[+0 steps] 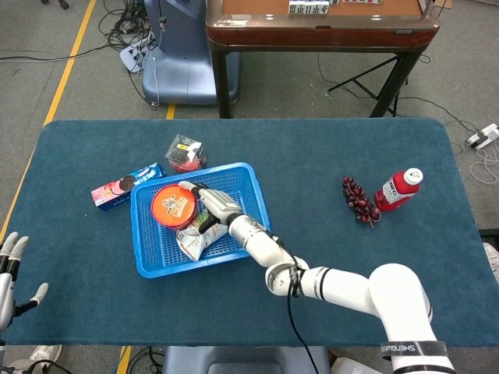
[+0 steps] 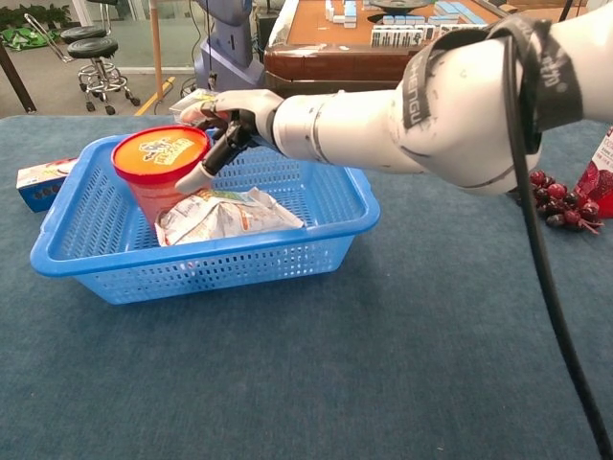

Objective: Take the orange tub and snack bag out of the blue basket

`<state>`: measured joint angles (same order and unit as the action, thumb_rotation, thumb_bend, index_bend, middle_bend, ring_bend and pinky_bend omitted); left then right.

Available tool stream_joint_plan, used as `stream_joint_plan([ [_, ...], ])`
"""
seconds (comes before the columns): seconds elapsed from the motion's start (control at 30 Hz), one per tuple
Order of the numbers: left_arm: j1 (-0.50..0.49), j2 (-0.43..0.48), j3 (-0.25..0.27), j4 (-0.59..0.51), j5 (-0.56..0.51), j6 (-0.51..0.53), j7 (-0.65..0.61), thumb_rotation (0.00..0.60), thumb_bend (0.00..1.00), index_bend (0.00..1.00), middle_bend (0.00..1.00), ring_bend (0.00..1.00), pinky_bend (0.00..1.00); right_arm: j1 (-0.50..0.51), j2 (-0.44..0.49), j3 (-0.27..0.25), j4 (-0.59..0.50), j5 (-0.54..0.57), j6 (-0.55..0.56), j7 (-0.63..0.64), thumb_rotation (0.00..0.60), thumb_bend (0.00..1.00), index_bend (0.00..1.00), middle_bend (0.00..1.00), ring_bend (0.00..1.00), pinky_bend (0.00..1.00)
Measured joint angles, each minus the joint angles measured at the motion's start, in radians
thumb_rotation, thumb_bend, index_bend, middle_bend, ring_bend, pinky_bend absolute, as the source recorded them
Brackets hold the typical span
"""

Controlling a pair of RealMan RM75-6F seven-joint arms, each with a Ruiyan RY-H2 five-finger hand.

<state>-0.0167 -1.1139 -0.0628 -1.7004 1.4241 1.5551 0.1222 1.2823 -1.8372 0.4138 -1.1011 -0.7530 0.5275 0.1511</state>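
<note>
The blue basket [image 1: 249, 181] [image 2: 340, 230] stands left of the table's middle. Inside it the orange tub [image 1: 171, 206] [image 2: 156, 163] stands at the far left, tilted slightly. The snack bag [image 1: 192, 238] [image 2: 225, 216] lies flat beside it. My right hand [image 1: 209, 206] [image 2: 228, 117] reaches into the basket and holds the tub's right side, thumb against its wall and fingers over the far rim. My left hand [image 1: 11, 274] hangs open off the table's near left corner, seen only in the head view.
A cookie box [image 1: 123, 186] [image 2: 36, 182] and a clear box of red items [image 1: 185, 153] lie just outside the basket's far left. Dark grapes [image 1: 358, 200] [image 2: 544, 196] and a red bottle [image 1: 398, 188] sit at the right.
</note>
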Motion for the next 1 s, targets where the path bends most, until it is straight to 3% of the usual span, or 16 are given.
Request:
stream_joint_plan([
  [0.23,0.002,0.001,0.000,0.008,-0.009,-0.006,-0.007,0.600,0.29,0.00,0.00,0.00,0.00,0.033,-0.067,0.012,0.085,0.004,0.001,-0.009,0.600,0.00,0.09,0.14,0.02,0.15],
  [0.43,0.008,0.003,-0.001,0.015,-0.017,-0.006,-0.017,0.600,0.29,0.00,0.00,0.00,0.00,0.053,-0.148,0.030,0.182,-0.008,0.042,-0.013,0.600,0.06,0.32,0.27,0.16,0.24],
  [0.6,0.014,0.005,0.002,0.016,-0.017,-0.002,-0.019,0.600,0.29,0.00,0.00,0.00,0.00,0.060,-0.219,0.059,0.263,-0.046,0.116,0.005,0.600,0.13,0.56,0.42,0.34,0.42],
  [0.67,0.017,0.006,0.002,0.016,-0.017,0.003,-0.020,0.600,0.29,0.00,0.00,0.00,0.00,0.058,-0.241,0.075,0.286,-0.067,0.147,0.026,0.600,0.15,0.61,0.46,0.38,0.45],
  [0.83,0.019,0.005,0.004,0.016,-0.015,0.002,-0.017,0.600,0.29,0.00,0.00,0.00,0.00,0.032,-0.241,0.097,0.276,-0.103,0.160,0.081,0.600,0.16,0.63,0.47,0.39,0.47],
  [1.0,0.015,0.001,0.004,0.012,-0.007,0.001,-0.008,0.600,0.29,0.00,0.00,0.00,0.00,-0.020,-0.184,0.101,0.184,-0.141,0.169,0.110,0.600,0.16,0.63,0.48,0.40,0.48],
])
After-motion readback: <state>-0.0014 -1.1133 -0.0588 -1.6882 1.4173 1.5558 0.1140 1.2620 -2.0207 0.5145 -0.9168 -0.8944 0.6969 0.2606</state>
